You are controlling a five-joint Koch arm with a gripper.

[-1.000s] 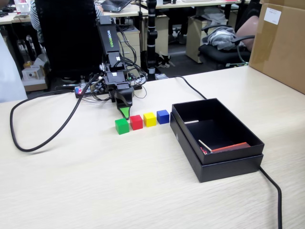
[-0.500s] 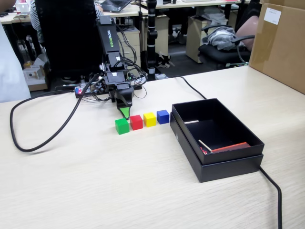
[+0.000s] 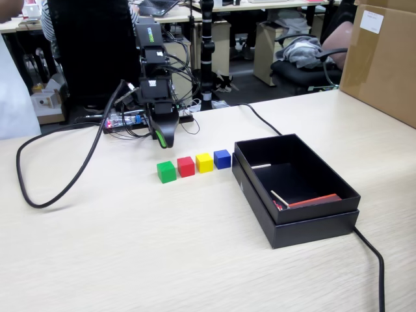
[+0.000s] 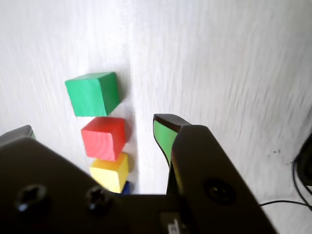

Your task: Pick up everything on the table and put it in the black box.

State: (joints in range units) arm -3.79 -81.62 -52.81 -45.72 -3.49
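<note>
Four small cubes stand in a row on the table (image 3: 130, 247): green (image 3: 166, 171), red (image 3: 186, 166), yellow (image 3: 205, 162) and blue (image 3: 222, 158). To their right lies the black box (image 3: 312, 229), a red strip and thin white sticks inside it. My gripper (image 3: 163, 138) hangs in the air behind the green cube, touching nothing. In the wrist view the gripper (image 4: 94, 126) is open and holds nothing. Below its spread jaws lie the green cube (image 4: 92, 92), the red cube (image 4: 103, 138), the yellow cube (image 4: 111, 171) and a sliver of the blue cube (image 4: 126, 187).
A thick black cable (image 3: 58, 188) loops over the table's left part. Another cable (image 3: 374, 260) runs from behind the box to the front right. A big brown carton (image 3: 383, 62) stands at the back right. Electronics and wires (image 3: 127, 121) crowd the arm's base.
The gripper has risen and drawn back from the table just behind the green cube. The arm now stands more upright. The cubes and the box have not moved.
</note>
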